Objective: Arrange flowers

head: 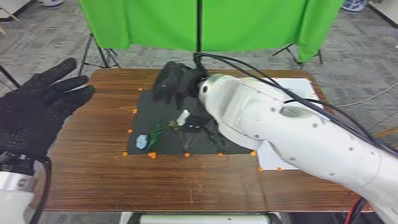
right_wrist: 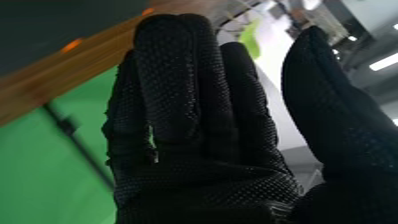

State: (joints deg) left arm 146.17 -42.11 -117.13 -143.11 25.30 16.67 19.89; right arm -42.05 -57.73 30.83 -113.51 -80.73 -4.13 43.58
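R hand seen unclenched, nothing grasped; white flower shd prob. be pinched low & lightly, w/o being crushed.

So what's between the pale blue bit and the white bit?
Green leaves lie between the pale blue bit and the white bit, in the head view.

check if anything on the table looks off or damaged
Nothing stands out: the pale blue flower lies flat on the dark mat, and the orange bits along the mat's near edge look like markers.
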